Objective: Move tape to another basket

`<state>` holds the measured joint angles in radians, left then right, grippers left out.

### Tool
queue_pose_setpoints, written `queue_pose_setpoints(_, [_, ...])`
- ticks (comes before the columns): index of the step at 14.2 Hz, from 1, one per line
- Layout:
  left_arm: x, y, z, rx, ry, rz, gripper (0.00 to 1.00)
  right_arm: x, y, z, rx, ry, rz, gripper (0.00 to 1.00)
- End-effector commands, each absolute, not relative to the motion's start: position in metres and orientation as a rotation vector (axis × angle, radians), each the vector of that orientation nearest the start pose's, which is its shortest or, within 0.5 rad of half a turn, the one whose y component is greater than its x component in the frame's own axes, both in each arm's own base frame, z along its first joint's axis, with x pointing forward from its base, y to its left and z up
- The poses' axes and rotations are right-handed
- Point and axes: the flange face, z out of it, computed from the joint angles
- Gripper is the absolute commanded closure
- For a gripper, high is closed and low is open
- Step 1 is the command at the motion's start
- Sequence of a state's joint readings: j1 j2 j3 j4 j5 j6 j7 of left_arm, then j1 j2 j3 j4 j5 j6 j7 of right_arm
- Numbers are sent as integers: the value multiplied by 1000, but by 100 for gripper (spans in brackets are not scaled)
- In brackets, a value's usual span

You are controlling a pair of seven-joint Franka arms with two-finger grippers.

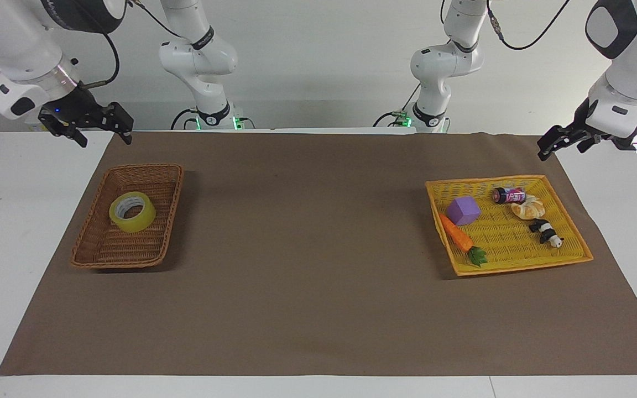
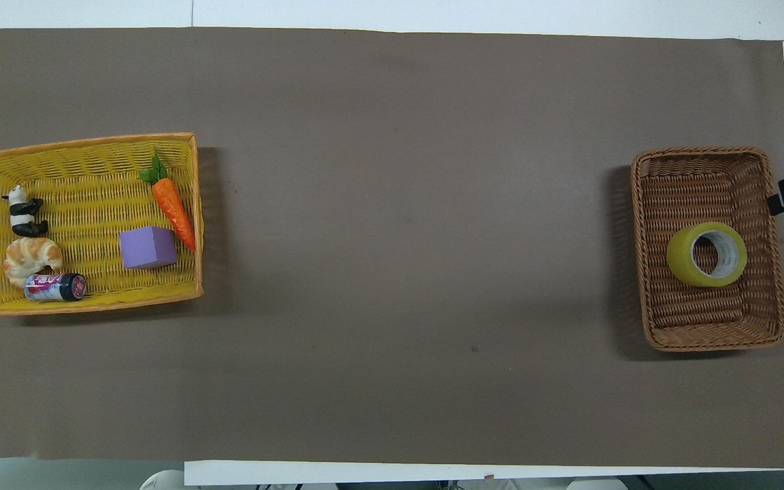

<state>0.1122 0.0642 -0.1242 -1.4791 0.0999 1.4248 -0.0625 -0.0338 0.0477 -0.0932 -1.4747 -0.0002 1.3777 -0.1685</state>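
Currently:
Tape (image 1: 132,211): in basket (image 1: 97,243), below right gripper (image 1: 102,134), the closer one.
Right gripper: open, empty.
Left gripper (image 1: 562,142): waits; fingers open.

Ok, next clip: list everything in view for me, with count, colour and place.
tape: 1, translucent yellow, lying in the wicker basket
wicker basket: 1, brown, toward the right arm's end of the table
mesh tray: 1, yellow, toward the left arm's end
cube: 1, purple, in the tray
carrot: 1, orange with green top, in the tray beside the cube
can: 1, pink and dark, on its side in the tray
croissant: 1, tan, beside the can
panda: 1, black and white, in the tray
table cover: 1, brown
right gripper: open, raised, holding nothing
left gripper: raised, waiting
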Motion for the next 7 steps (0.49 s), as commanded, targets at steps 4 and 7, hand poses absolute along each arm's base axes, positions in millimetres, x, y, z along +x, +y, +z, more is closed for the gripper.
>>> queue_pose_setpoints(4, [552,10,621,-3032,-80,165,1,548,-54,627,-3146,-26,252,0])
queue_pose_setpoints(7, [552,10,621,-3032,-82,165,1,548,-54,625,-3145,-23,260,0])
